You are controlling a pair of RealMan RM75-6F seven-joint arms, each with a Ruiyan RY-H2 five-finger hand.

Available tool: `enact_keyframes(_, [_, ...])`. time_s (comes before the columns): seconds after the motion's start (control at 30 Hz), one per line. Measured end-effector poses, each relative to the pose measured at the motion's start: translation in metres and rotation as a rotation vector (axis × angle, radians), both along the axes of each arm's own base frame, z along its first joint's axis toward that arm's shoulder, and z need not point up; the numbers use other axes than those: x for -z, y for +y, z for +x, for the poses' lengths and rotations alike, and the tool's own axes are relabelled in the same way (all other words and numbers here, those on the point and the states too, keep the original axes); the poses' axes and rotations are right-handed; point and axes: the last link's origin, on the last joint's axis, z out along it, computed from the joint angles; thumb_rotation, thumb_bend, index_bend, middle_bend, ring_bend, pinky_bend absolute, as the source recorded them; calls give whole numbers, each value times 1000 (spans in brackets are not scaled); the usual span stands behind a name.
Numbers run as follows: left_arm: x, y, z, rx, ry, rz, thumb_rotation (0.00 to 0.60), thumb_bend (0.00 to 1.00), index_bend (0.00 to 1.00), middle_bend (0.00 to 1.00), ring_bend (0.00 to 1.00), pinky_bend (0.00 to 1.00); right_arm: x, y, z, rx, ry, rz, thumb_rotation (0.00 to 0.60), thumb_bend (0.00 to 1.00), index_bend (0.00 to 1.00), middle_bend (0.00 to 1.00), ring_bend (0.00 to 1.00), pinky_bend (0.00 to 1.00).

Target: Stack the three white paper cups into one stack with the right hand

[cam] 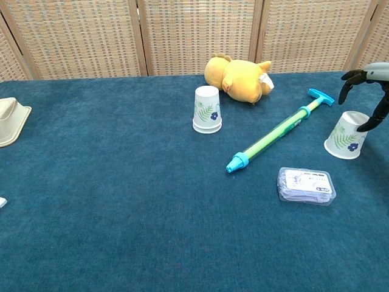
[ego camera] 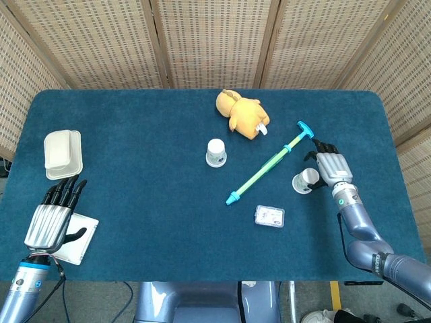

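White paper cups: I see three on the blue counter (ego camera: 135,134), all upside down with a leaf-and-flower print and no writing I can read. One shows only as a second rim under the middle cup.

At the far left, my left hand (ego camera: 50,219) hovers at the counter's near edge, fingers (ego camera: 62,192) straight, slightly apart and holding nothing; its thumb lies over a flat white card (ego camera: 75,239). Just beyond it sits a cream clamshell box (ego camera: 63,153).

Near the middle stands a stack of two nested cups. Just right of it, toward the back, lies a yellow plush toy (cam: 238,78) with a small white tag whose print is too small to read.

A green and blue hand pump (cam: 281,129) lies diagonally, its T-handle pointing back and right. In front of it lies a clear plastic packet (cam: 306,185) with a printed label I cannot make out.

The other cup (cam: 347,135) stands at the right, flat on its rim. My right hand (ego camera: 333,167) is over it, fingers (cam: 351,76) curved downward and spread around its top; whether they touch the cup, I cannot tell.
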Motion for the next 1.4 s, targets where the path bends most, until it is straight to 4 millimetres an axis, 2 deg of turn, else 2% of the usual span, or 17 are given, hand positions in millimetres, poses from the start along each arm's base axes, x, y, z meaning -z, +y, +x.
enact_keyframes(0.23, [1, -1, 1, 4, 0, -3, 600, 49, 0, 0, 0, 112, 4, -2, -7, 14, 8, 3, 600, 222, 398, 0, 0, 0])
enact_keyframes(0.4, [1, -1, 1, 6, -3, -4, 600, 49, 0, 0, 0, 112, 8, -3, -10, 20, 8, 2, 600, 222, 524, 32, 0, 11])
enact_keyframes(0.5, [1, -1, 1, 8, -3, -6, 600, 49, 0, 0, 0, 112, 9, -4, -7, 10, 1, -1, 600, 224, 557, 51, 0, 14])
enact_keyframes(0.7, [0, -2, 2, 10, -6, -5, 600, 48, 0, 0, 0, 112, 7, -7, 7, -27, -20, -13, 600, 224, 560, 54, 0, 15])
enact_keyframes(0.93, [1, -1, 1, 7, -5, -7, 600, 48, 0, 0, 0, 112, 2, -13, 39, -108, -41, -29, 600, 224, 564, 54, 0, 15])
enact_keyframes(1.03, [0, -1, 1, 6, -8, -6, 600, 48, 0, 0, 0, 112, 0, -16, 60, -155, -61, -35, 600, 223, 565, 55, 0, 18])
enact_keyframes(1.4, [-3, 0, -1, 1, -30, -17, 600, 49, 0, 0, 0, 112, -1, -20, 162, -342, -94, -49, 600, 224, 572, 66, 0, 22])
